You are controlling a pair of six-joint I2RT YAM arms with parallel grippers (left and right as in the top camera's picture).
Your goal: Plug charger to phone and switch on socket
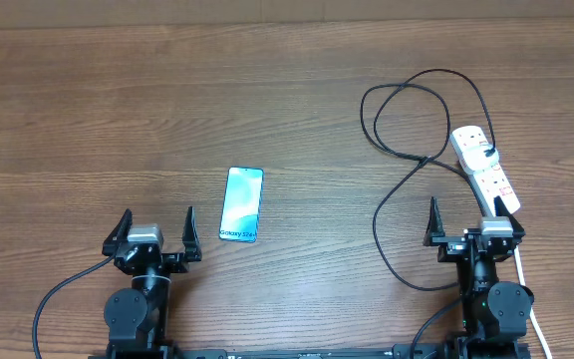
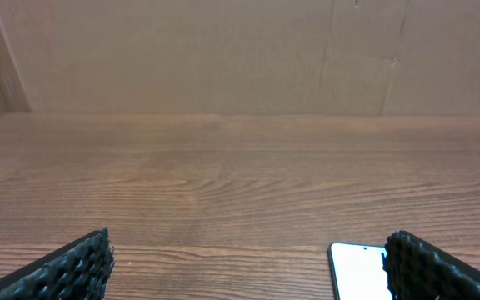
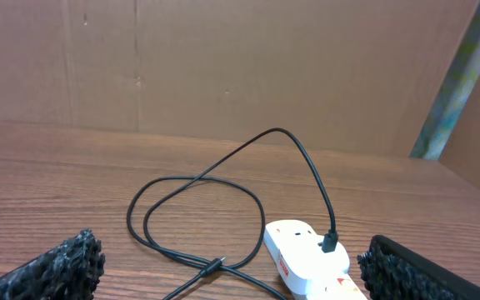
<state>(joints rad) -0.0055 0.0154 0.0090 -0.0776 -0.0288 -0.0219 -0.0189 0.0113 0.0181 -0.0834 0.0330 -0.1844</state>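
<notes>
your slim blue-white smartphone (image 1: pixel 241 203) lies well left of the white power strip (image 1: pixel 484 168); the thin black looped charger cable (image 3: pixel 275 131) sprawls just left of it. left gripper (image 1: pixel 155 231) and right gripper (image 1: pixel 471 227) gape empty.

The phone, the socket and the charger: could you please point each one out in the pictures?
phone (image 1: pixel 241 203), overhead view, middle of its screen.
socket (image 1: pixel 494 179), overhead view, white body near its middle.
charger (image 1: pixel 423 160), overhead view, where its black strands cross.
</notes>
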